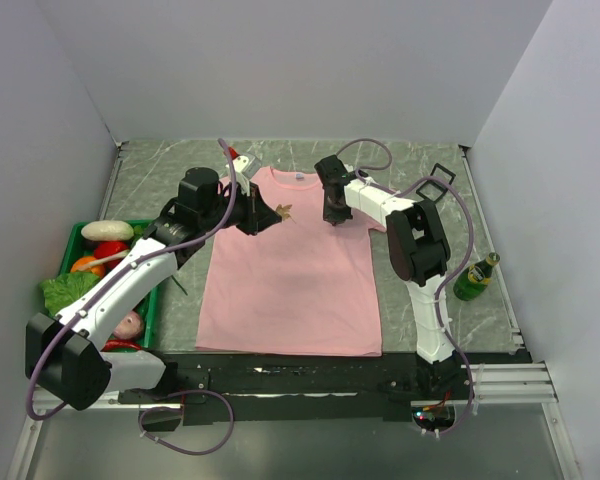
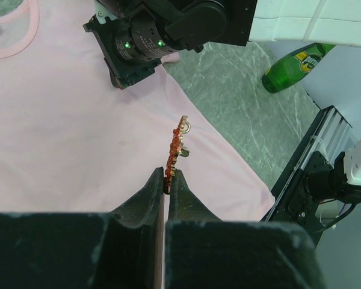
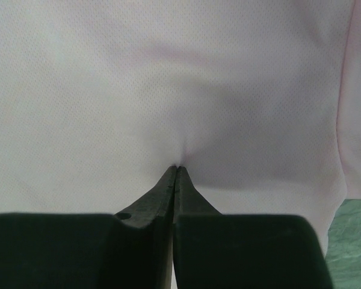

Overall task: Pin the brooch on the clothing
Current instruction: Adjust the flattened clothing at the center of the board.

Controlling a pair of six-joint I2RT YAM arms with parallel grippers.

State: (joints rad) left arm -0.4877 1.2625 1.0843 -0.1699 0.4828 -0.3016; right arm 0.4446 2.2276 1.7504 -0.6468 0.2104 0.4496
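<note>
The shirt [image 1: 290, 290] lies flat on the table [image 1: 430, 170], filling the middle of the top view, its neck toward the upper edge.

The left gripper [image 1: 273, 215] reaches in from the lower left to a spot just left of centre, over the upper chest of the shirt. Its jaws are closed tight on the brooch [image 1: 283, 211]. In the left wrist view the fingertips [image 2: 158, 188] clamp the brooch's lower end, and the brooch stands edge-on above them in mid-frame, orange-red with a small metal loop at its top. It is held above the pink cloth near the middle of the shirt's upper chest; whether it touches the cloth cannot be told.

The right gripper [image 1: 332, 215] comes in from the right and points down at the shirt just right of the neck, near the left one but apart from it. In the right wrist view its jaws meet with no gap, at lower centre of the frame. Fine creases in the cloth run into the tips, so a small pinch of shirt sits between them.

A green bottle [image 1: 475, 278] stands on the table at the right of the top view, clear of the shirt. A green bin [image 1: 77, 232] of toy foods sits at the left edge.
</note>
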